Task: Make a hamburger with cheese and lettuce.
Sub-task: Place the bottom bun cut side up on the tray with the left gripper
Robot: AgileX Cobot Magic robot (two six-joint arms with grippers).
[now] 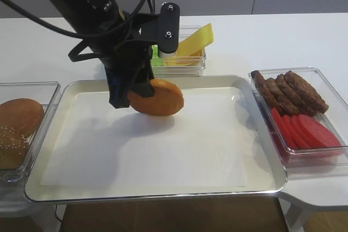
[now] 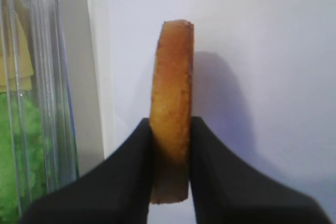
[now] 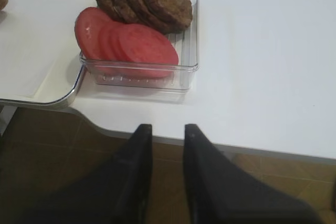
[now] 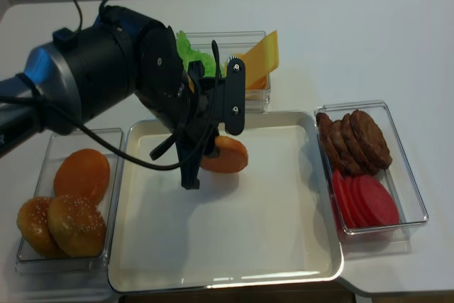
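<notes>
The hamburger's bun half (image 1: pixel 160 99) hangs edge-on over the back middle of the metal tray (image 1: pixel 255 186), golden crust outward. My left gripper (image 2: pixel 170 127) is shut on its rim, one finger on each flat side; from above, the left gripper (image 4: pixel 202 157) clamps the bun half (image 4: pixel 228 154) on its left side. Behind the tray, yellow cheese slices (image 1: pixel 196 42) lean in a clear box, with green lettuce (image 4: pixel 191 51) beside them, mostly hidden by the arm. My right gripper (image 3: pixel 167 128) hangs off the table's front edge over the floor, jaws slightly apart and empty.
A clear box at the right holds brown patties (image 1: pixel 293 88) and red tomato slices (image 1: pixel 304 131). A clear box at the left holds a seeded bun top (image 4: pixel 74 225) and other bun pieces (image 4: pixel 84 174). The lettuce box wall (image 2: pixel 47 103) stands close behind the held bun.
</notes>
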